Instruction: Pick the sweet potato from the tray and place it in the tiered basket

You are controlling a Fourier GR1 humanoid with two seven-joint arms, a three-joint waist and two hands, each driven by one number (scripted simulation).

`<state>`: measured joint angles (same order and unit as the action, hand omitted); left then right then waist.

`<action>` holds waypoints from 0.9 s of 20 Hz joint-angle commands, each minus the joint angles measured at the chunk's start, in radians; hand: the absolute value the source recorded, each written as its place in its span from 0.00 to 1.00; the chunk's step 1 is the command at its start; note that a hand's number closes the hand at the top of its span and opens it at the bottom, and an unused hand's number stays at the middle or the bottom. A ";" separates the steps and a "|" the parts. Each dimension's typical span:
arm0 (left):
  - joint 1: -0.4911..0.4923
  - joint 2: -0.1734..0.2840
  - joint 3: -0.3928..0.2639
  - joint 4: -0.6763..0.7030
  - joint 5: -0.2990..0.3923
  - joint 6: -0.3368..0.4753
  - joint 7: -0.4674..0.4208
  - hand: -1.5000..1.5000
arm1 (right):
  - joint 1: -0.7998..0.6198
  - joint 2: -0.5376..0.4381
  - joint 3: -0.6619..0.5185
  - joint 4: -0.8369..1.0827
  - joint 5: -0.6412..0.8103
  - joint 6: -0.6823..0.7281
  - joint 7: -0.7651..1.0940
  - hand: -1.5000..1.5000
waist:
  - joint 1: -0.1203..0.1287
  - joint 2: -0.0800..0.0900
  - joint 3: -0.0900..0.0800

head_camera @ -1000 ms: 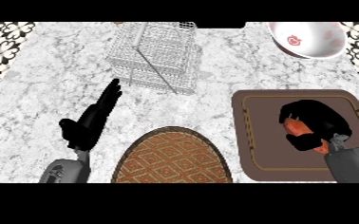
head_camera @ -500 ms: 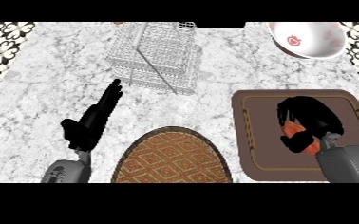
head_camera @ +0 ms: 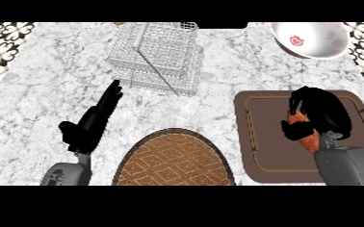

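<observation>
The sweet potato point(head_camera: 304, 133) sits inside the curled fingers of the right hand point(head_camera: 321, 111), which is clamped round it so only an orange sliver shows. Beneath that hand lies the brown tray point(head_camera: 265, 125). Up and to the left of it, well apart, stands the wire tiered basket point(head_camera: 155, 58) on the marble counter point(head_camera: 50, 77). A white bowl point(head_camera: 310, 39) lies beyond the hand. The left hand point(head_camera: 94, 120) rests with fingers straight (pointing toward the basket), beside a woven mat point(head_camera: 175, 158).
</observation>
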<state>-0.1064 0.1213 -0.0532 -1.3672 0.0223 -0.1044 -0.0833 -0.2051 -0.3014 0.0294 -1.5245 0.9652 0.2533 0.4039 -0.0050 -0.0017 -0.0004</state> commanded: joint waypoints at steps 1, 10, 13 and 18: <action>-0.006 0.001 0.003 0.057 -0.020 -0.002 -0.056 0.50 | -0.030 0.093 -0.060 -0.054 -0.080 -0.079 0.007 1.00 | -0.002 0.002 0.000; -0.007 0.005 0.014 -0.010 -0.001 -0.002 0.023 0.50 | -0.250 0.144 -0.061 -0.393 -0.209 0.072 0.175 1.00 | 0.004 -0.003 0.000; -0.026 -0.011 0.018 0.018 0.012 -0.012 0.024 0.50 | -0.429 0.208 -0.039 -0.293 -0.179 0.066 0.299 1.00 | 0.012 0.001 0.000; -0.079 0.000 0.016 0.029 -0.013 -0.013 0.027 0.50 | -0.704 0.257 -0.071 -0.122 -0.177 0.041 0.406 1.00 | 0.016 0.003 0.000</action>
<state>-0.1221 0.1124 -0.0528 -1.3618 0.0110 -0.1128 -0.0737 -0.7307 -0.0682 -0.0146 -1.7440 0.7885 0.3017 0.7447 0.0103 -0.0009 -0.0010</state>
